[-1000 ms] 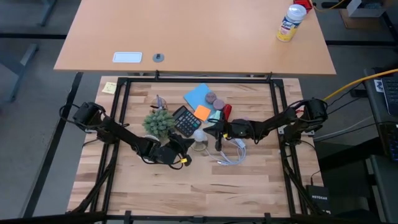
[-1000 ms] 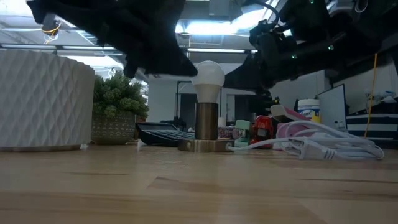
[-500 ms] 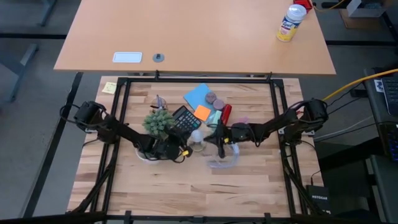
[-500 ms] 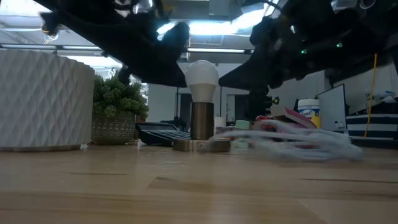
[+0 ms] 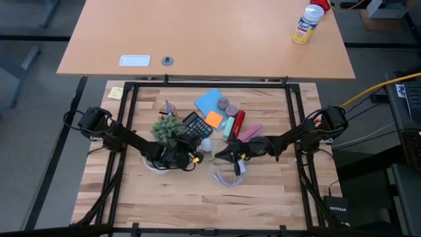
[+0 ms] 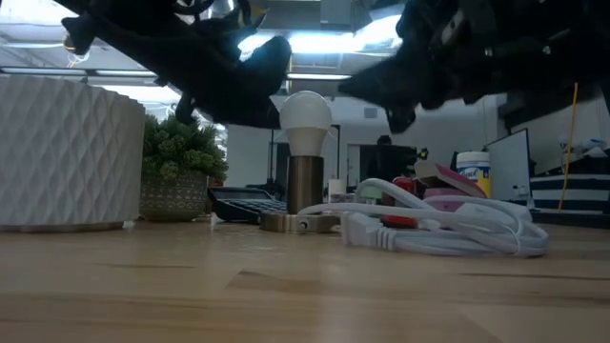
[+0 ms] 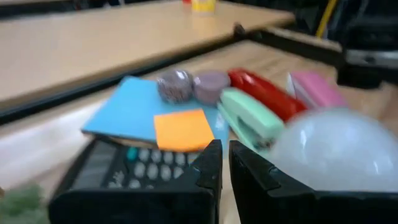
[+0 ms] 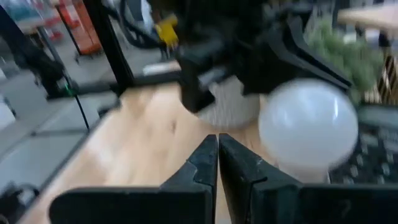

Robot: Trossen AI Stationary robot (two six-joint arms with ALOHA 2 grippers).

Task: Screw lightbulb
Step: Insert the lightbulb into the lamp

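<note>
The white lightbulb (image 5: pixel 206 144) stands upright in a brass socket (image 6: pixel 305 183) on a round base (image 6: pixel 299 223) near the table's middle. My left gripper (image 5: pixel 193 158) is shut, close beside the bulb on its left; the bulb (image 7: pixel 336 149) shows next to its fingers. My right gripper (image 5: pixel 220 156) is shut, close to the bulb on its right and near side; the bulb (image 8: pixel 308 127) shows beyond its fingers. In the low view both grippers hang above the table on either side of the bulb (image 6: pixel 305 112). I cannot tell whether either one touches it.
A coiled white cable (image 5: pixel 227 174) lies below my right arm, toward the near edge. Behind the bulb are a potted plant (image 5: pixel 170 129), a black calculator (image 5: pixel 196 126), a blue notebook (image 5: pixel 210 100), an orange note, a green stapler (image 5: pixel 228 124), and red and pink items. A white ribbed pot (image 6: pixel 67 152) stands under my left arm.
My right gripper has moved toward the table's near edge and a little left, around the bulb. The white cable has slid with it toward the near edge. My left gripper has moved toward the far edge, closer to the bulb. The lamp has shifted slightly left.
</note>
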